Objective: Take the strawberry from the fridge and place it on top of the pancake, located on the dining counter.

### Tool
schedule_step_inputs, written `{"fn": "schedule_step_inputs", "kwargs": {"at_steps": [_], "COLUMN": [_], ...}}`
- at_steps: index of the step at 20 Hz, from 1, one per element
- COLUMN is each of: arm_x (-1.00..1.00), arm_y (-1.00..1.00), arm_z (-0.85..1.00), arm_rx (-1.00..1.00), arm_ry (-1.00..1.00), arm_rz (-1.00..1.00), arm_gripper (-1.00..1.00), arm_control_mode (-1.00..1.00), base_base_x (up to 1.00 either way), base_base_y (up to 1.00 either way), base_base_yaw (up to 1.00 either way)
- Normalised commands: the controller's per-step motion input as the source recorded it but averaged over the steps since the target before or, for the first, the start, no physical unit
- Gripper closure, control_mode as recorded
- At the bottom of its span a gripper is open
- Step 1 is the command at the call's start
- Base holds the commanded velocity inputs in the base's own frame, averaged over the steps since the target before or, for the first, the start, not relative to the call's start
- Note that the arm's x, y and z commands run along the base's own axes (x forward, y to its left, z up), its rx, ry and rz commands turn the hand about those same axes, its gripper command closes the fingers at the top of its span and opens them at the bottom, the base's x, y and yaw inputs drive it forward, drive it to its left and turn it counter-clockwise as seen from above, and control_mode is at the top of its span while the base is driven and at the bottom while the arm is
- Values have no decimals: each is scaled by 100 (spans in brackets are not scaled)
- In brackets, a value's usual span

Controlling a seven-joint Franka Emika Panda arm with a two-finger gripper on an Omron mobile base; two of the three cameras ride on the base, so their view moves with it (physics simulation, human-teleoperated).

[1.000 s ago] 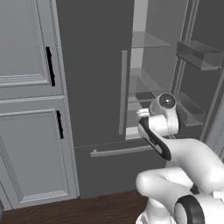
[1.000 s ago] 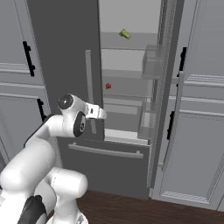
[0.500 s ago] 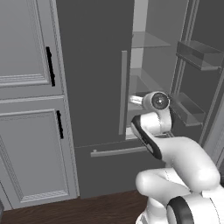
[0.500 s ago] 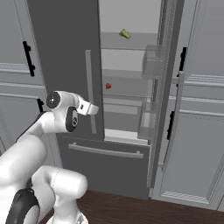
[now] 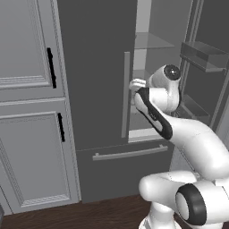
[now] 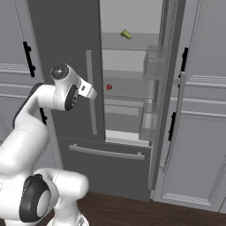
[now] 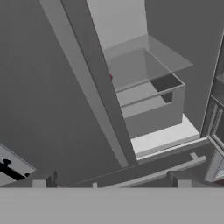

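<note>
Fridge [image 6: 66,39] shelf; strawberry [image 6: 109,87] beyond claw [image 7: 109,177]

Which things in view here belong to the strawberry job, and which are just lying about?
Belongs to the job:
- strawberry, on a fridge shelf
- fridge, right door open
- pincer, open, outside the fridge

Just lying about:
- small green item on the upper shelf
- panelled cabinet beside the fridge

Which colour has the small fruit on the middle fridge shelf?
The fruit is bright red, seen best in the right base view.
</note>
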Motion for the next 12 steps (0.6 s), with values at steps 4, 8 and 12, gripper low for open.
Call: {"fn": "schedule_step_inputs", "kwargs": {"at_steps": [4, 8, 12], "arm_x": [38, 42, 38], "arm_y": [32, 19, 21], "arm_z": [12, 6, -2], "arm_rx": [-8, -14, -12], "arm_ry": [3, 12, 0], "arm_rz": [7, 0, 0], "arm_gripper": [-100, -100, -100], "arm_control_mode": [-100, -100, -100], "base_base_x": [0, 0, 0], "base_base_y": [0, 0, 0], "base_base_yaw": [0, 0, 0]}}
